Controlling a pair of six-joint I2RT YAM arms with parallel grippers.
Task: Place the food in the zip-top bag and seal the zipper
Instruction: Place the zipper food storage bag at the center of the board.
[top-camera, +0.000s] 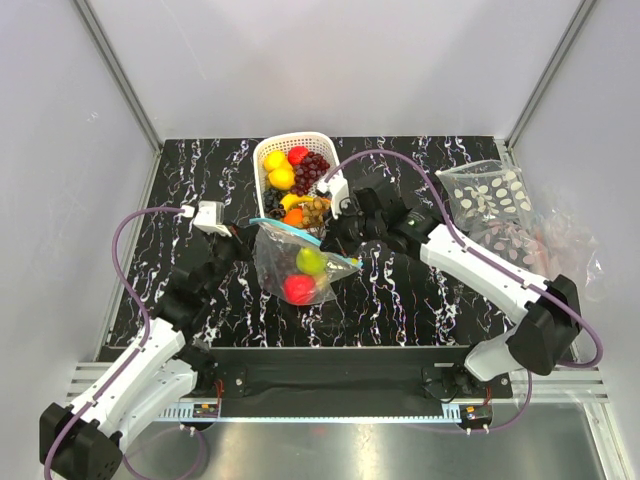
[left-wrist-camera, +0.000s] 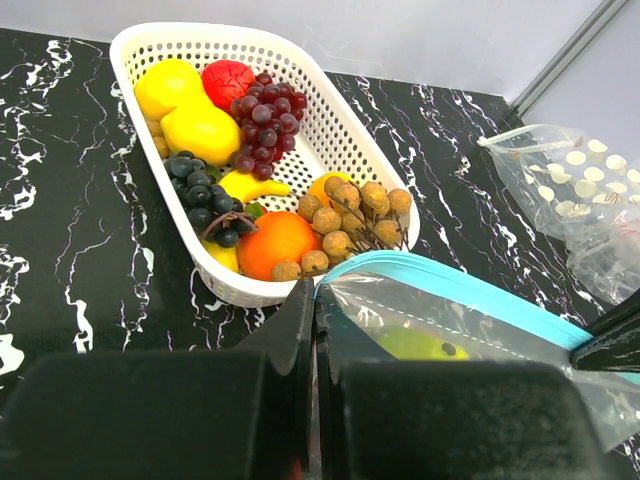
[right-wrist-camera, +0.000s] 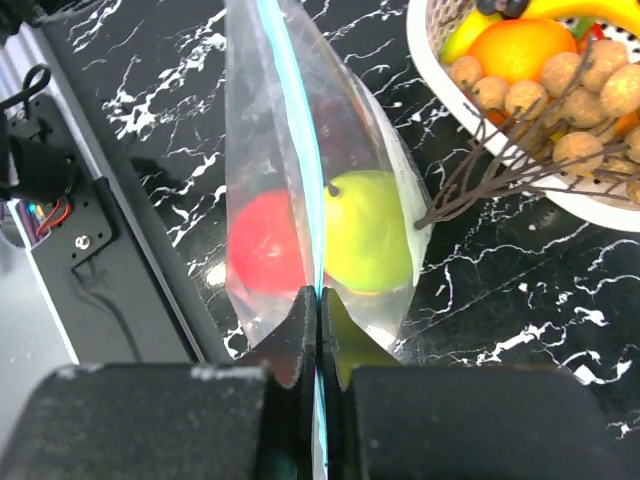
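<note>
Both hands are clamped shut on the narrow teal-blue zipper strip (top-camera: 285, 228) of the clear, thin plastic zip-top bag (top-camera: 290, 275) — the left hand (left-wrist-camera: 315, 315) pinches its left end and the right hand (right-wrist-camera: 318, 310) a spot short of its right end. Held this way, the bag hangs between the 2 hands over the black marbled worktop (top-camera: 420, 300). Its mouth is drawn into a taut line, which I judge lines up the 2 zipper halves for pressing shut. I cannot tell whether the bag's bottom touches the worktop.

A glossy red toy apple (right-wrist-camera: 265, 255) and a round green toy fruit (right-wrist-camera: 365, 240) have sagged low in the bag. The strip runs straight out from each hand's fingertips, with the fruit just below it. The white slotted basket (top-camera: 262, 160) — holding more toy fruit — stands just beyond the bag.
</note>
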